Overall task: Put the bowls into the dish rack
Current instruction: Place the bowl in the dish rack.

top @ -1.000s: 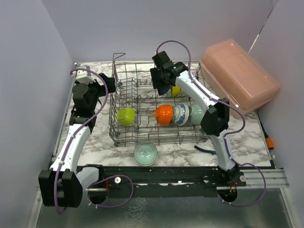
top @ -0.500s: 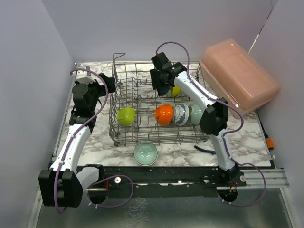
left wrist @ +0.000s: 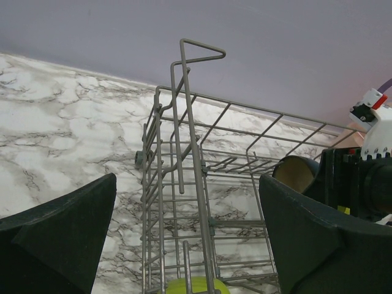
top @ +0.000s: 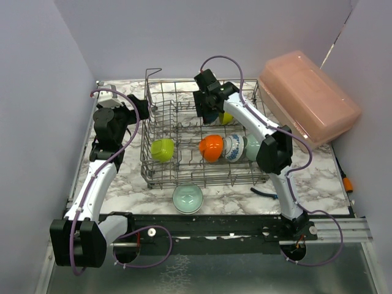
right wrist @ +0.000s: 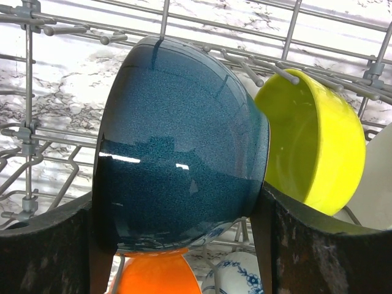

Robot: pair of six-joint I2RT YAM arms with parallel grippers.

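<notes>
Plainly a glossy, speckled dark teal bowl (right wrist: 177, 141)

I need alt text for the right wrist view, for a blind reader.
The right gripper holds a dark teal bowl on its side over the dish rack. A yellow-green bowl sits beside it, an orange bowl below.

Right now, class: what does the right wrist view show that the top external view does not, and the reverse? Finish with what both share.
Only the right wrist view: the dark teal bowl close up, its glossy side held in the right gripper.
Only the top external view: the mint green bowl on the table in front of the dish rack, the lime green bowl inside it, the pink box and the left gripper.
Both: the yellow-green bowl, the orange bowl and the rack's wires.
</notes>
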